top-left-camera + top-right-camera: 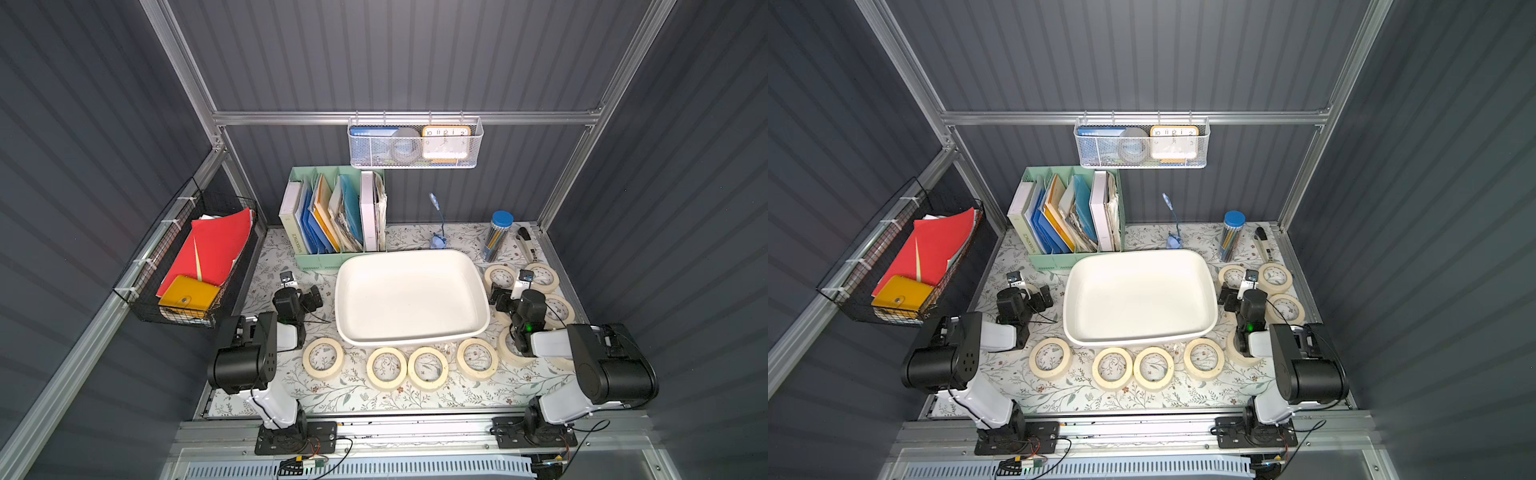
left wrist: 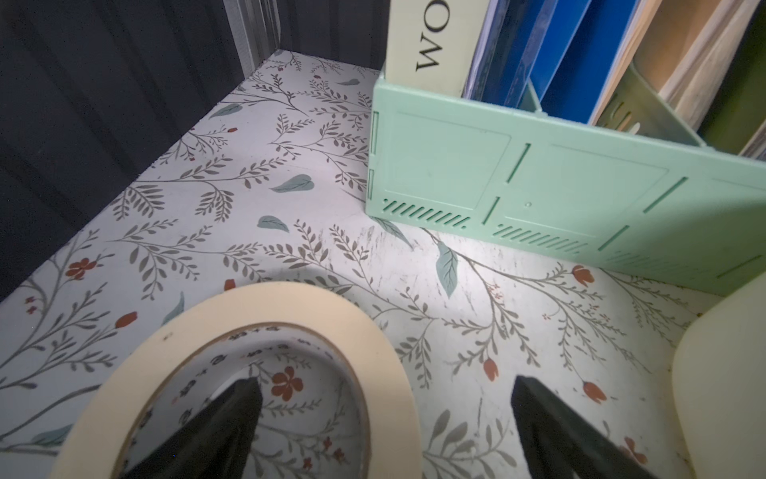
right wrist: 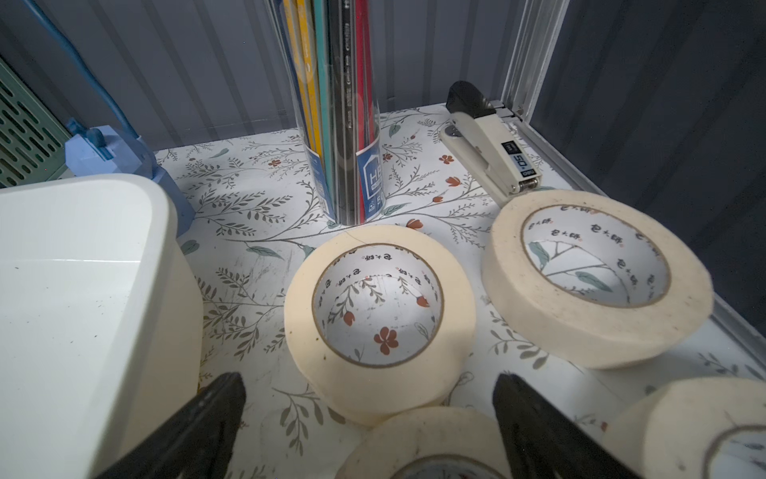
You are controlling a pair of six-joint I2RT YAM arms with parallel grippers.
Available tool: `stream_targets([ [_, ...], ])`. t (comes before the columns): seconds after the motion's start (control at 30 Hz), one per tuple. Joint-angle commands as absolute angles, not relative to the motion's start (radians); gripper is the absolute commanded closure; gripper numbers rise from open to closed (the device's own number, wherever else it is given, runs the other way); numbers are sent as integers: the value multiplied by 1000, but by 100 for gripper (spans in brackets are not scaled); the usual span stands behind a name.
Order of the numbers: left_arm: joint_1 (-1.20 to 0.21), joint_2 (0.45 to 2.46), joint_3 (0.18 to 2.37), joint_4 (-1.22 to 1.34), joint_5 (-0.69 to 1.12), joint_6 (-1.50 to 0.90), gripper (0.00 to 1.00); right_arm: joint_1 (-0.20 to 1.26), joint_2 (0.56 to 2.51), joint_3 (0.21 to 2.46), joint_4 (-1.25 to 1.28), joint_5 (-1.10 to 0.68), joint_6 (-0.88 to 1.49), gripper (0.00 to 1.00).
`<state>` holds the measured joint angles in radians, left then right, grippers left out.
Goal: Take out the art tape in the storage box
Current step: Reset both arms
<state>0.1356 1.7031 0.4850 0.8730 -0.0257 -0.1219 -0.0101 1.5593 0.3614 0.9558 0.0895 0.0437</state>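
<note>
I look down into a booth with dark grey ribbed walls (image 1: 415, 54), an aluminium frame (image 1: 407, 117) and a table (image 1: 357, 397) covered in white print with leaves and red flowers. The box (image 1: 411, 299) sits mid-table, empty. Every roll of tape (image 1: 386, 368) I can see lies flat on the table outside it.

Counting in both top views, there are four rolls in a row at 6 o'clock of the box and three clear at 3 o'clock. More cream edges are half hidden under the right arm (image 1: 552, 345). One organiser (image 1: 328, 255) stands at 11 o'clock, one lamp (image 1: 438, 240) at 12, and one pencil tube (image 1: 496, 237) and one stapler (image 1: 524, 245) at 2. Two baskets hang on the walls: a mesh basket (image 1: 415, 164) holding a clock (image 1: 446, 143), and a black basket (image 1: 174, 318) with red folders (image 1: 216, 245).

Only the left wrist view shows the roll (image 2: 323, 305) at 9 o'clock. The left gripper (image 2: 385, 383) is spread wide there, with one finger inside the core and the other outside, clamping nothing. Both wrist views show the dark print inside the cores. The right one also shows a further roll (image 3: 427, 431) low between the fingers of the right gripper (image 3: 368, 381), which are likewise spread and empty.
</note>
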Motion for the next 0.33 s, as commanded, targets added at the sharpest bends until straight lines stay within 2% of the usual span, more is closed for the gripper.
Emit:
stream_targets([
  [0.0, 135, 1704, 480, 888, -21, -120, 0, -8, 1568, 383, 948, 83, 46, 1],
  [0.3, 135, 1704, 480, 888, -21, -120, 0, -9, 1568, 381, 952, 74, 42, 1],
])
